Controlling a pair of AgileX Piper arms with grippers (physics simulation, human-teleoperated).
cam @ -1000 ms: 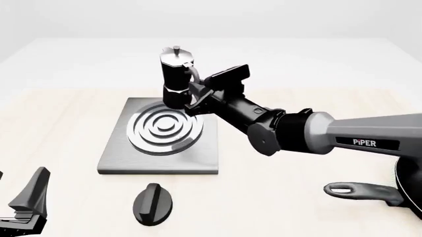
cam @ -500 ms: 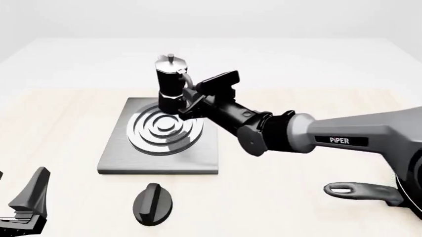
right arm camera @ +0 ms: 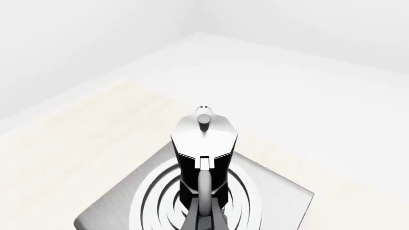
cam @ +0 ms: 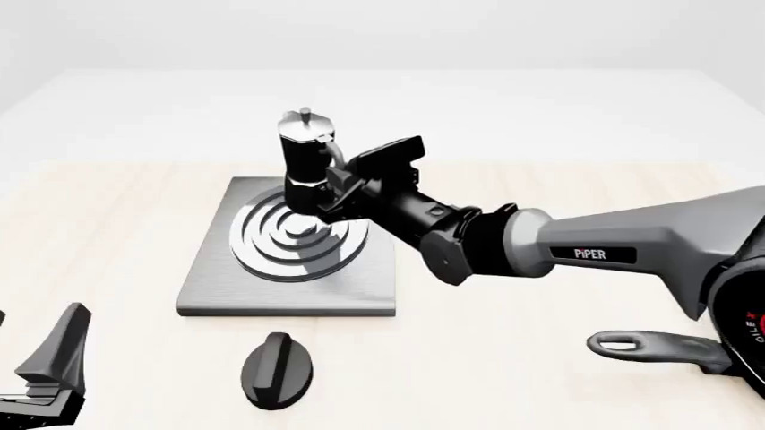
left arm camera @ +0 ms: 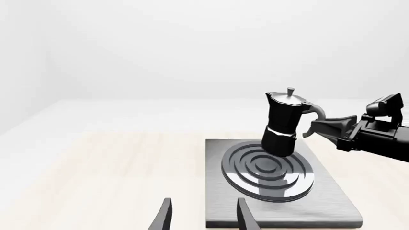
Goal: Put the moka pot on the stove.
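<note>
The moka pot (cam: 305, 154), black with a silvery lid and knob, hangs slightly tilted just above the raised rings of the grey stove (cam: 215, 288). My right gripper (cam: 339, 179) is shut on the pot's curved side handle, reaching in from the right. In the right wrist view the pot (right arm camera: 204, 143) is straight ahead over the stove (right arm camera: 284, 201), with the gripper (right arm camera: 204, 221) clamped on the handle. The left wrist view shows the pot (left arm camera: 282, 123), the stove (left arm camera: 335, 206) and the right gripper (left arm camera: 329, 129). My left gripper (cam: 48, 376) is open and empty at the near left; its own view (left arm camera: 204, 218) shows it well short of the stove.
A black oval knob (cam: 278, 369) lies on the table in front of the stove. A black frying pan's handle (cam: 651, 345) shows at the near right, under the right arm. The light wooden table (cam: 107, 224) stretches left of the stove.
My right arm has carried the moka pot leftward and a little down over the rings. The left arm has not moved.
</note>
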